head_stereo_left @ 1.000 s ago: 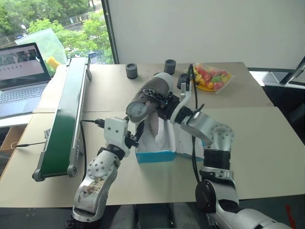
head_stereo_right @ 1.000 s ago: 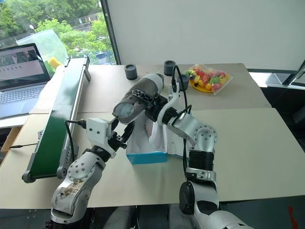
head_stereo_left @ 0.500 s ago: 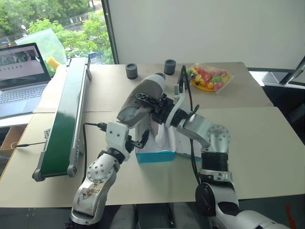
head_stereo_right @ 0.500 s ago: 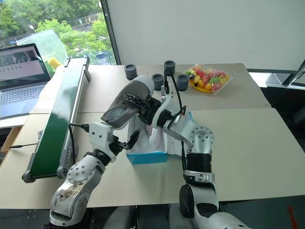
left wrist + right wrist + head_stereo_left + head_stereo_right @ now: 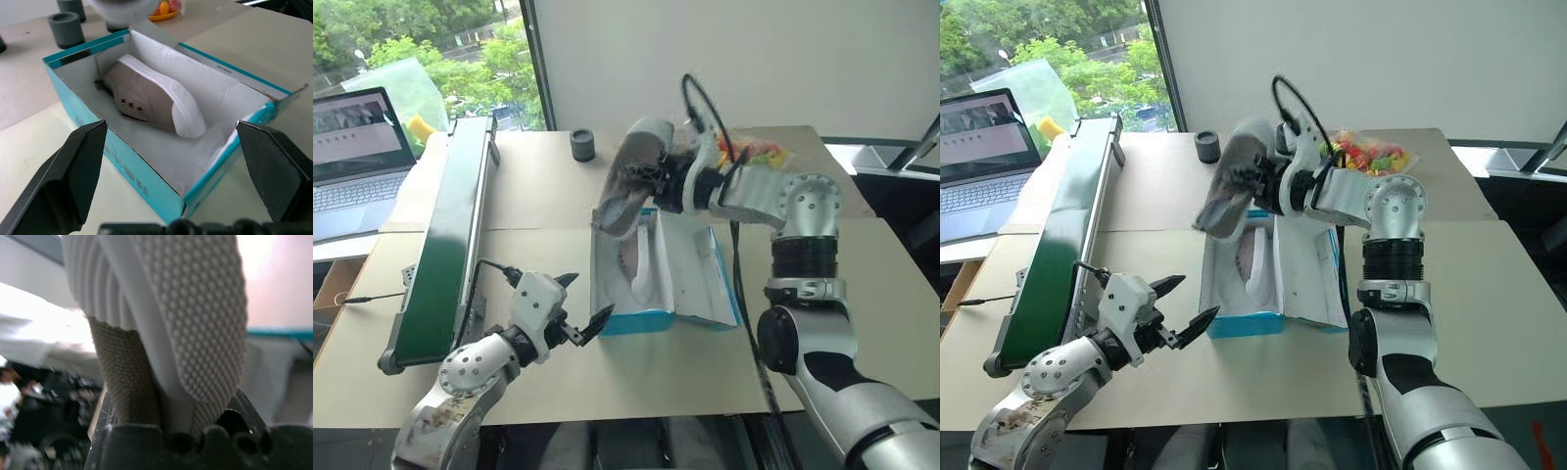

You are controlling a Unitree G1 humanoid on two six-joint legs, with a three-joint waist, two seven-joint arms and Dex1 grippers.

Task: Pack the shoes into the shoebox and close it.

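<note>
The blue shoebox (image 5: 636,320) stands open on the table, its white inside showing. One grey shoe (image 5: 146,98) lies inside along the right wall, on white paper. My right gripper (image 5: 668,186) is shut on the other grey shoe (image 5: 631,176). It holds that shoe tilted in the air over the box's far end, and the dotted sole (image 5: 195,308) faces the right wrist camera. My left gripper (image 5: 587,297) hovers low at the box's near left corner, open, with nothing between its fingers (image 5: 73,166).
The box's lid (image 5: 710,279) lies open to the right. A long green conveyor (image 5: 445,235) runs along the left, with a laptop (image 5: 352,157) beyond it. A grey cylinder (image 5: 582,145) and a plate of bagged fruit (image 5: 1371,157) sit at the back.
My left gripper has opened and drawn back and down from the shoe to the box's near corner. My right arm has turned the held shoe above the box.
</note>
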